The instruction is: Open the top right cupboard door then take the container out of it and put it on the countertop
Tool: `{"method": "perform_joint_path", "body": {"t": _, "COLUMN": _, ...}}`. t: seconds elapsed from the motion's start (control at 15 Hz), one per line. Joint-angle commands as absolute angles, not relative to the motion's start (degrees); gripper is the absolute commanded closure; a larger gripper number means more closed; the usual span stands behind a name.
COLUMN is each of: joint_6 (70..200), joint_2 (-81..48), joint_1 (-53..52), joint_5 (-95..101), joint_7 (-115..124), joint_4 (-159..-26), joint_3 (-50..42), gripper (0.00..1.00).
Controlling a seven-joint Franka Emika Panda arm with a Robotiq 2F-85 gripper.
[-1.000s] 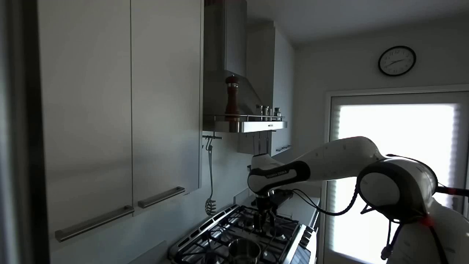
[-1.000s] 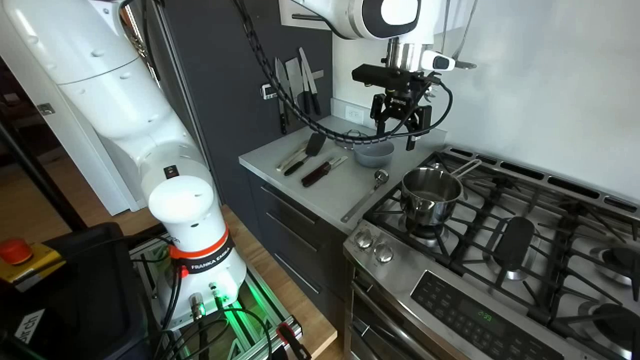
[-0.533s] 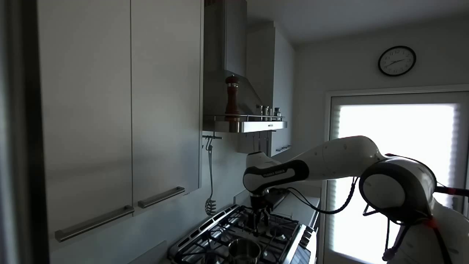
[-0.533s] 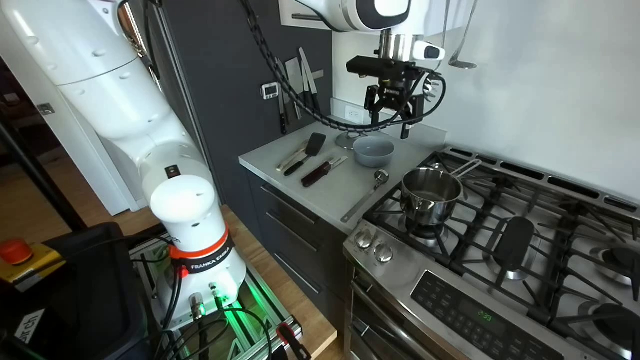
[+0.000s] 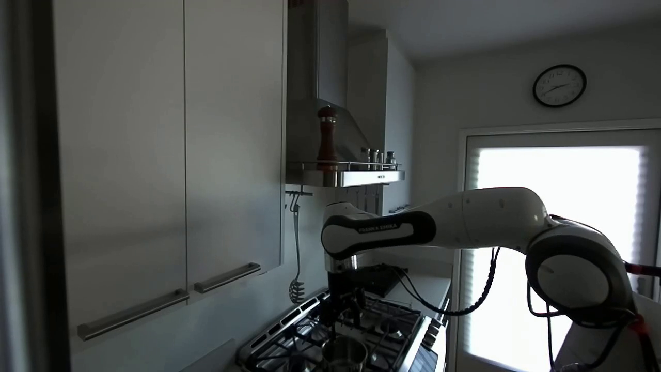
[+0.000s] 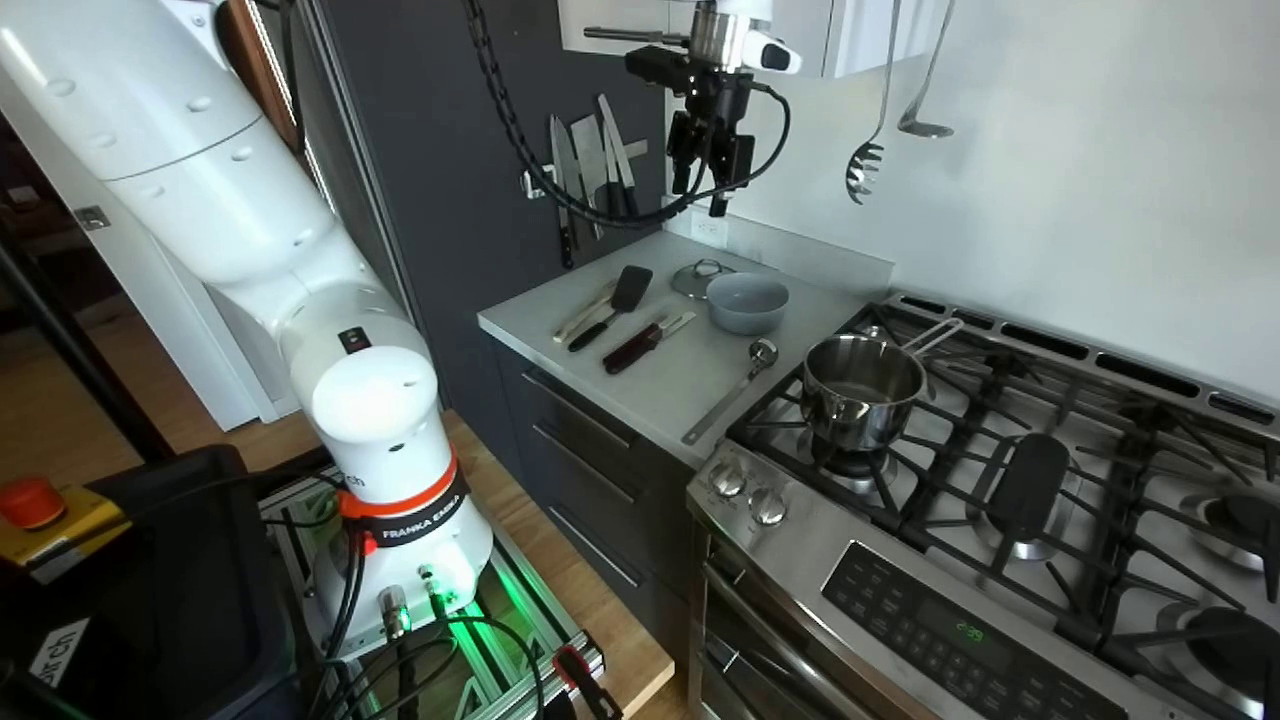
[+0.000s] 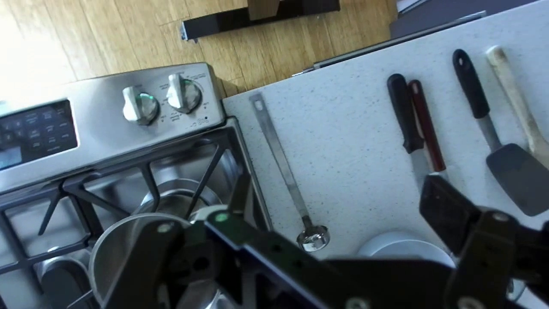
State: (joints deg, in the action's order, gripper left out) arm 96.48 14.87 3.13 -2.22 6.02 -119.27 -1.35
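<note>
The top right cupboard door [image 5: 235, 139] is shut. It is a tall, narrow pale panel with a bar handle [image 5: 227, 278] at its lower edge. In an exterior view the lower part of this door [image 6: 812, 32] shows behind the wrist. My gripper [image 6: 702, 198] points down, below the cupboards and above the countertop [image 6: 680, 385]. In an exterior view it [image 5: 343, 323] appears dark in front of the hob. In the wrist view my gripper [image 7: 343, 201] has its fingers wide apart with nothing between them. The container is out of view.
The wider left door [image 5: 121, 155] has its own bar handle. A grey bowl [image 6: 748, 303], a glass lid [image 6: 700, 278], a ladle [image 6: 735, 385], knives [image 6: 645, 345] and a spatula [image 6: 628, 290] lie on the countertop. A pot [image 6: 862, 395] stands on the hob. Utensils [image 6: 865, 165] hang from a rail.
My gripper has moved left in both exterior views. It has also risen in an exterior view, coming nearer to the cupboards' underside. The doors and the things on the countertop have not moved.
</note>
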Motion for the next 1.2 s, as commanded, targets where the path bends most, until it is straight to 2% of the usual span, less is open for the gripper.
{"method": "perform_joint_path", "body": {"t": 0.0, "joint_6": 94.3, "joint_2": 15.3, "joint_1": 2.0, "joint_5": -5.5, "joint_7": 16.0, "joint_4": -118.6, "joint_3": 1.0, "gripper": 0.00}}
{"method": "perform_joint_path", "body": {"t": 0.67, "joint_6": 95.6, "joint_2": 15.9, "joint_1": 0.7, "joint_5": -5.5, "joint_7": 17.8, "joint_4": -118.1, "joint_3": 2.9, "gripper": 0.00}}
{"method": "perform_joint_path", "body": {"t": 1.13, "joint_6": 93.3, "joint_2": 20.5, "joint_1": 0.8, "joint_5": -9.6, "joint_7": 34.5, "joint_4": -113.6, "joint_3": 5.7, "gripper": 0.00}}
